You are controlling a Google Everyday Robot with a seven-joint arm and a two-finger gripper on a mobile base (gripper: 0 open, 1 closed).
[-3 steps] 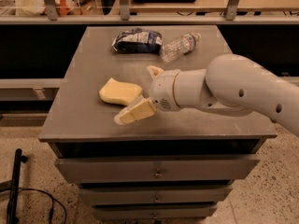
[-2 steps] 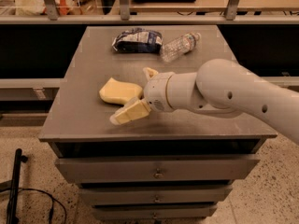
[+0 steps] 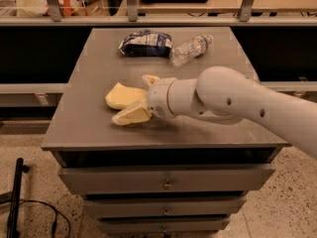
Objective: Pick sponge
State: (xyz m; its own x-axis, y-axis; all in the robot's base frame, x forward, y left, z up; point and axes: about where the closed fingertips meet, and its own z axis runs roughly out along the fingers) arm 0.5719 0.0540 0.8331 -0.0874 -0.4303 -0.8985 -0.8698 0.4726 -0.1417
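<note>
Gripper [image 3: 132, 100] spread, straddling the sponge [image 3: 118, 94] — on the table [image 3: 99, 53] (well inside its edges).

White rounded arm [image 3: 213, 90], 2 dark dots [image 3: 228, 102]; tan wedge-fingered hand [image 3: 129, 99] at its tip.

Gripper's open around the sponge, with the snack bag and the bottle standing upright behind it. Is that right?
Not quite. In the camera view the bottle lies on its side, not upright. The rest holds: the gripper is open around the sponge, with the snack bag behind.
</note>
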